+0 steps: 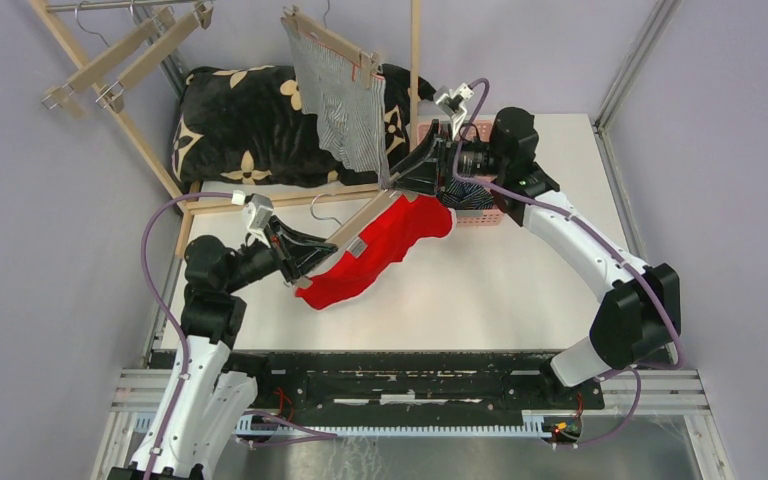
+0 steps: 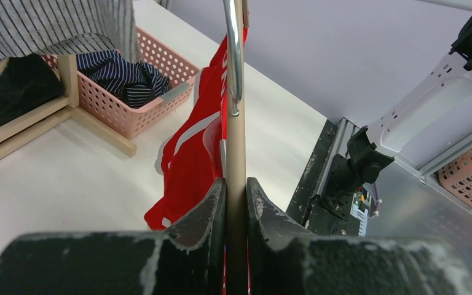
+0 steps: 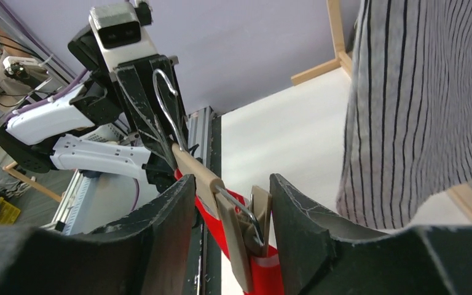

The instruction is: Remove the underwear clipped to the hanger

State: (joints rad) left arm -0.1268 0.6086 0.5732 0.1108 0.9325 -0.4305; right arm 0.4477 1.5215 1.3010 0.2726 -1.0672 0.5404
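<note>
The red underwear (image 1: 380,250) hangs from a wooden hanger (image 1: 360,228) and is in the air above the table. My left gripper (image 1: 305,262) is shut on the hanger's bar (image 2: 236,141), just below its metal hook (image 2: 233,49). My right gripper (image 1: 405,178) is open at the hanger's far end, its jaws standing on either side of the wooden clip (image 3: 246,227) that pinches the red waistband (image 3: 267,270). The grey striped underwear (image 1: 350,100) hangs clipped to another hanger on the rack. The navy striped underwear (image 1: 470,192) lies in a pink basket (image 1: 490,215).
A wooden rack (image 1: 260,200) stands at the back left with empty clip hangers (image 1: 120,55) on its rail. A black cushion with beige flowers (image 1: 240,120) lies behind it. The grey cloth (image 3: 418,92) hangs close beside my right gripper.
</note>
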